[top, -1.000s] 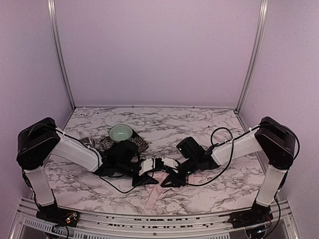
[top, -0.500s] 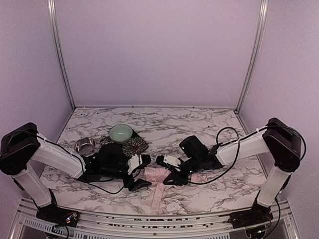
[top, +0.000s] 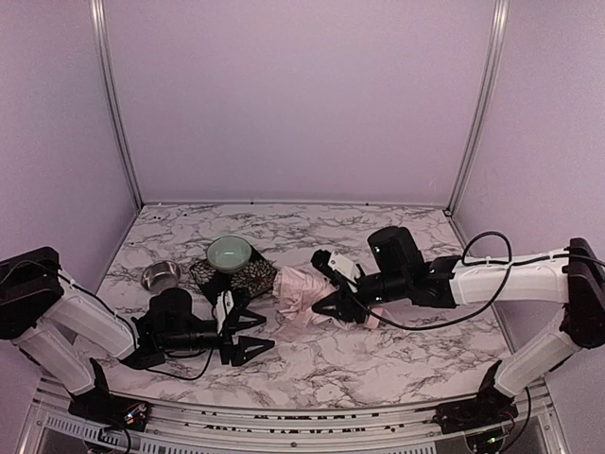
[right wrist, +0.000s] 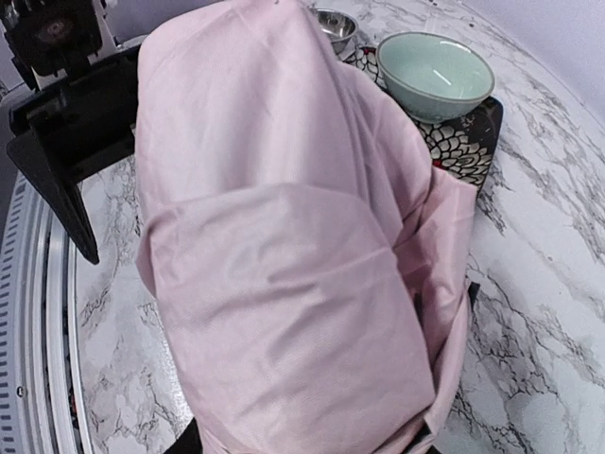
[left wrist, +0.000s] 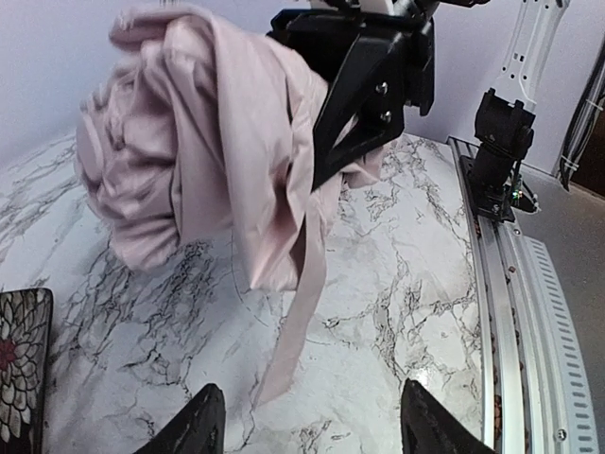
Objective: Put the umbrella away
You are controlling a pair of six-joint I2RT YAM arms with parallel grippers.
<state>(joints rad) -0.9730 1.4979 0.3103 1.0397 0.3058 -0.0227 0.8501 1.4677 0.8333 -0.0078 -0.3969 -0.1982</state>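
Right arm (top: pixel 510 279) stretched low leftward over marble table (top: pixel 391 218); left arm (top: pixel 95 322) folded low by front edge; one umbrella (top: pixel 298 288) mid-table, right gripper (top: pixel 328 305) clamped on it, fabric hanging; one floral mat (top: pixel 257 275) beside; one mint bowl (top: pixel 230 252); one steel bowl (top: pixel 161 276); left gripper (top: pixel 251 336) spread apart, holding nothing; open marble behind and right.
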